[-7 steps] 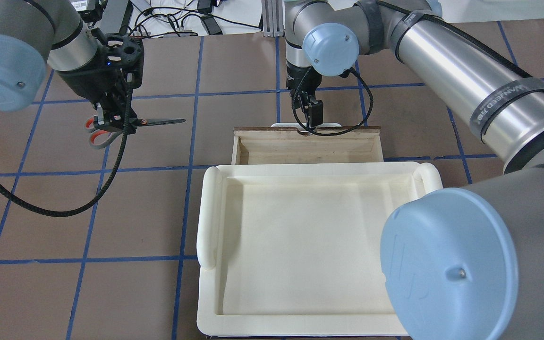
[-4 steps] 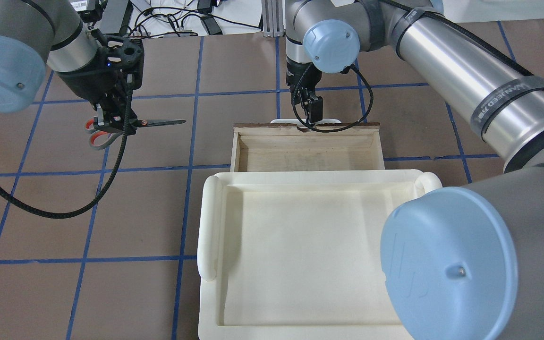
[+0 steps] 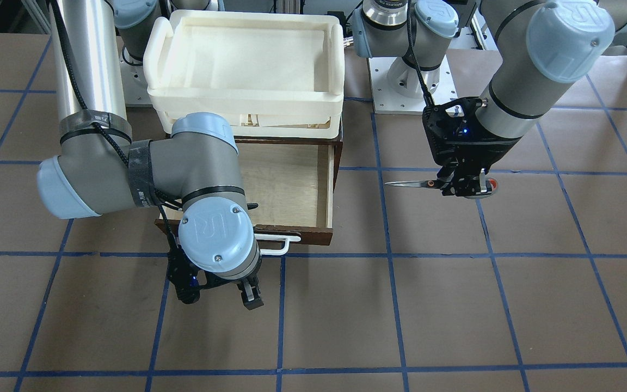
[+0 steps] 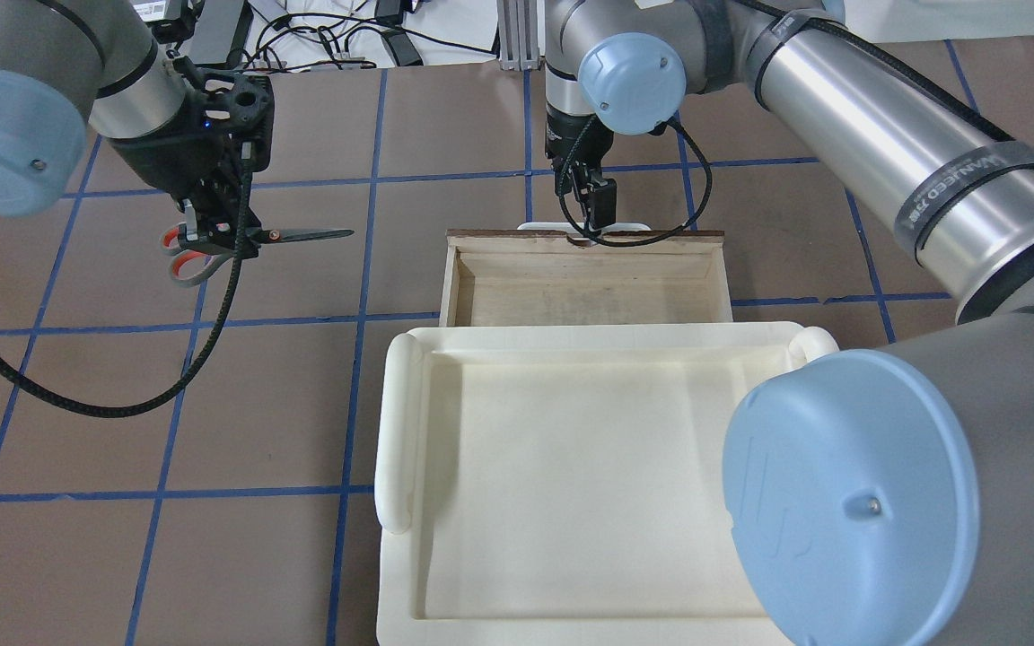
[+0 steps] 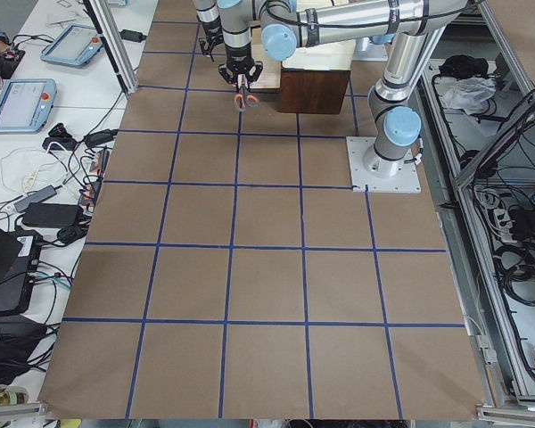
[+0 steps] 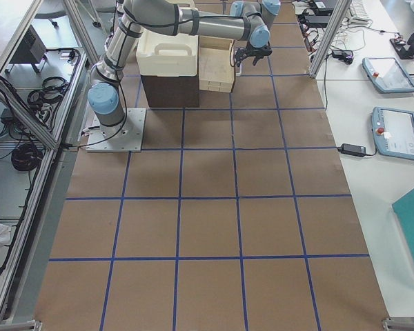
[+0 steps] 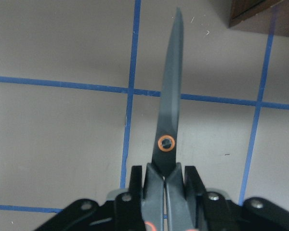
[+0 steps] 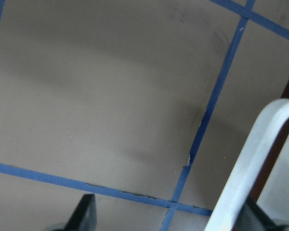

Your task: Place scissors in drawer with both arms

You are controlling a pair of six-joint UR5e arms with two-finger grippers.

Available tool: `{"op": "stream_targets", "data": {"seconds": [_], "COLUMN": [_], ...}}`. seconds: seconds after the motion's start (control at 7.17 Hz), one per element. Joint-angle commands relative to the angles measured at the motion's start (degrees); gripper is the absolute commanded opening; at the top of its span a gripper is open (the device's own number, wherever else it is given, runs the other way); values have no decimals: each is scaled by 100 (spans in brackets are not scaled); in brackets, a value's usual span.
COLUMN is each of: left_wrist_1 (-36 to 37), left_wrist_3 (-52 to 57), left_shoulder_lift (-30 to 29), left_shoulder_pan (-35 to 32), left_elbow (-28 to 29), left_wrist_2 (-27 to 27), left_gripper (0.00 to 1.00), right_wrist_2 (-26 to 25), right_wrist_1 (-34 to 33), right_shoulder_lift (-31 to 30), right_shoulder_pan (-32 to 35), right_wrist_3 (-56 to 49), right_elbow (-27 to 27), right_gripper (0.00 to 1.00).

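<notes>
Right arm (image 4: 849,108): you can read "UR" embossed on its blue joint cap (image 3: 216,233); black strap (image 4: 961,184), 3 o'clock overhead, roughly "WANNEED".

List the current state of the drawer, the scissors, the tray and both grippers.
drawer, open, pale interior empty.
scissors, blades closed, held level off the table, outside the drawer.
left gripper, shut on the scissors behind the pivot.
right gripper, open, at the drawer's white handle, not clamped on it.
tray, empty.
</notes>
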Motion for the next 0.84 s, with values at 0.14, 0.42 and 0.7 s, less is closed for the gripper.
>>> {"op": "stream_targets", "data": {"seconds": [0.14,0.42,0.7], "left_wrist_1": [10,10,-192], "left_wrist_3": [3,-5,-415], "left_shoulder_lift": [5,-47,-100], "left_shoulder_pan": [3,-32,-844], "left_elbow": [-8,97,464], "left_wrist_2": [4,31,22], "left_gripper": [0,0,0], "right_wrist_2": [-49,-635,-831], "right_wrist_1": [46,265,292], "right_shoulder_lift": [-245,-744,-1228], "right_shoulder_pan": [-36,-53,-315], "right_wrist_3": [-62,-1099,-2691], "right_elbow": [-56,-47,58], "right_gripper": [100,100,100]}}
